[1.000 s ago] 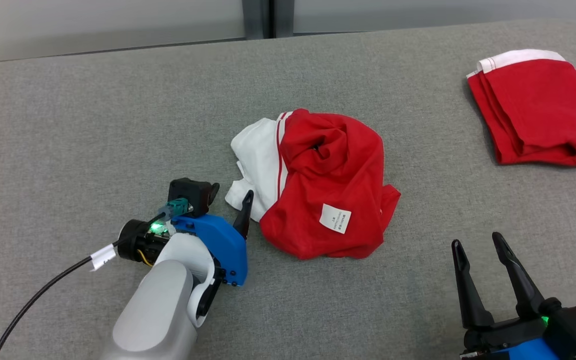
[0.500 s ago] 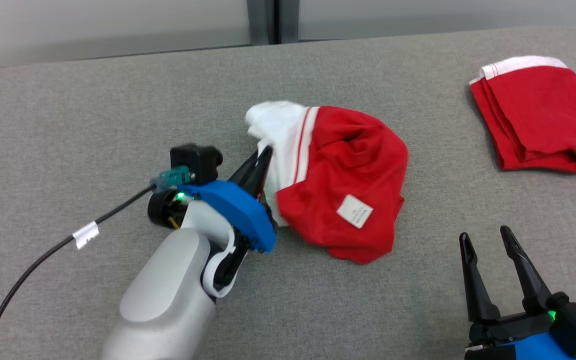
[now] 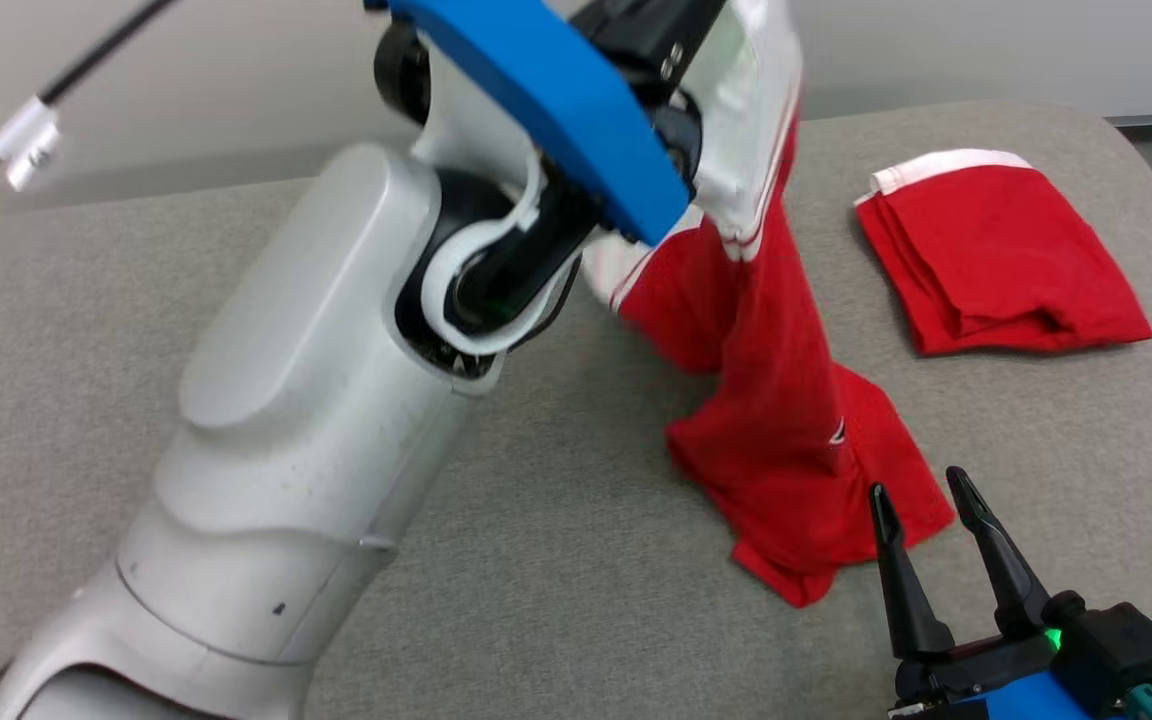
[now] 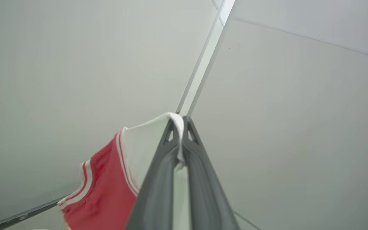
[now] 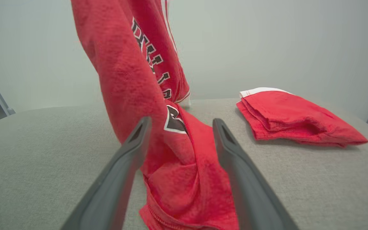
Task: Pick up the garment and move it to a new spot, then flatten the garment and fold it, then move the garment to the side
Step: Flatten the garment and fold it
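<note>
One narrow pinch of white trim is all that the left jaws, closed tight, have of the garment [image 3: 786,420]. They hold it high, so it hangs as a twisted red column whose lower end lies bunched on the tabletop [image 3: 66,330]. The right jaws stand wide open and empty, their tips right at that bunched end; whether they touch it I cannot tell. The likeliest trouble, as I judge it, is the thin edge sliding out of so small a grip once the full weight comes off the surface. A trailing end dragged sideways could also wind the twist tighter, or brush the folded red garment [image 3: 996,260] lying near on the right. That side is the tight one: the folded piece sits close to the tabletop's rounded far corner, with the edge just beyond it. Bare grey surface lies to the left, partly hidden by the left forearm [image 3: 316,400], and along the near side.
</note>
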Robot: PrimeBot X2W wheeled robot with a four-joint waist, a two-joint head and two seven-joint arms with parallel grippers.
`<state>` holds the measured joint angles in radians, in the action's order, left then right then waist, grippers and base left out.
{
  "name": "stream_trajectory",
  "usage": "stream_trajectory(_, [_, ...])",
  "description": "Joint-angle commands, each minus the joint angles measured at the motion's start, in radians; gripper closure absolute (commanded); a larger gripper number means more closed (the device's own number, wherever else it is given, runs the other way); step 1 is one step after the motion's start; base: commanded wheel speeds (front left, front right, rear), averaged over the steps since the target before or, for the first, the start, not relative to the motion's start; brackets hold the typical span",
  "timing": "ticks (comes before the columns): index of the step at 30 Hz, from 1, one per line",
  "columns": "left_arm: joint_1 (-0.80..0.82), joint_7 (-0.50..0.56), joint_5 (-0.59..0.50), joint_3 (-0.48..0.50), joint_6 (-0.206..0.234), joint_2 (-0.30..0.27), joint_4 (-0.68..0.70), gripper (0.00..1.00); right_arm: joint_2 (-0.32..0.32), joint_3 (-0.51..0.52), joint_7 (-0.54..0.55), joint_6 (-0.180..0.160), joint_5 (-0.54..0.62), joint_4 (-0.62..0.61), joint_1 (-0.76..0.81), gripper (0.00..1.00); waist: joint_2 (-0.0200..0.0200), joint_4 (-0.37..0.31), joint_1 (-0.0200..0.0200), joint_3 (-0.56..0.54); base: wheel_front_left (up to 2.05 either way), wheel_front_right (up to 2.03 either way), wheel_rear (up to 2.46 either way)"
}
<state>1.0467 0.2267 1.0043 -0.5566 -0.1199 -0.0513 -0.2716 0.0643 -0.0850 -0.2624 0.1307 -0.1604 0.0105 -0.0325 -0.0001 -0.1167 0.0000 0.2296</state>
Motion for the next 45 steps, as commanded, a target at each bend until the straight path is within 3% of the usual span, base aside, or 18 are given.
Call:
stream_trajectory(1, [0.044,-0.009,0.029,-0.007,0.009,0.002,0.005,1.0,-0.003,0.001,-0.003,0.0,-0.001,0.003,-0.008,0.0,0.0001,-0.028,0.0,-0.018,0.0,0.0,0.0])
stream_trajectory(8, [0.305,-0.173,0.193,-0.075,0.079,0.0,-0.083,1.0,-0.01,0.005,-0.003,0.0,-0.017,0.021,0.026,0.0,0.0001,-0.102,0.0,-0.047,0.0,0.0,0.0])
stream_trajectory(14, [0.384,-0.361,0.325,-0.118,0.13,-0.003,-0.211,1.0,-0.013,0.025,-0.003,0.0,-0.016,0.018,0.061,0.0,0.0001,-0.087,0.0,-0.078,0.0,0.0,0.0])
stream_trajectory(18, [0.273,-0.404,0.348,-0.151,0.164,-0.004,-0.301,1.0,-0.013,0.033,-0.003,0.0,-0.01,0.012,0.074,0.0,0.0001,-0.048,0.0,-0.098,0.0,0.0,0.0])
stream_trajectory(23, [0.038,-0.437,0.369,-0.161,0.175,-0.066,-0.339,1.0,-0.014,0.036,-0.003,0.0,-0.002,0.006,0.082,0.0,0.0001,0.004,0.0,-0.112,0.0,0.0,0.0])
stream_trajectory(29, [-0.267,-0.484,0.365,-0.121,0.179,-0.176,-0.279,1.0,-0.013,0.052,-0.003,0.0,0.003,-0.005,0.101,0.0,0.0001,0.054,0.0,-0.117,0.0,0.0,0.0])
stream_trajectory(33, [-0.446,-0.492,0.327,-0.044,0.189,-0.224,-0.2,1.0,-0.013,0.057,-0.003,0.0,0.002,-0.004,0.115,0.0,0.0001,0.078,0.0,-0.109,0.0,0.0,0.0])
stream_trajectory(40, [-0.686,-0.493,0.192,0.182,0.171,-0.152,-0.029,1.0,-0.003,-0.015,-0.003,0.0,-0.025,0.049,0.132,0.0,0.0001,0.108,0.0,-0.084,0.0,0.0,0.0])
stream_trajectory(45, [-0.742,-0.493,0.109,0.251,0.152,-0.094,0.039,1.0,0.006,-0.099,-0.003,0.0,-0.109,0.156,0.139,0.0,0.0001,0.129,0.0,-0.063,0.0,0.0,0.0])
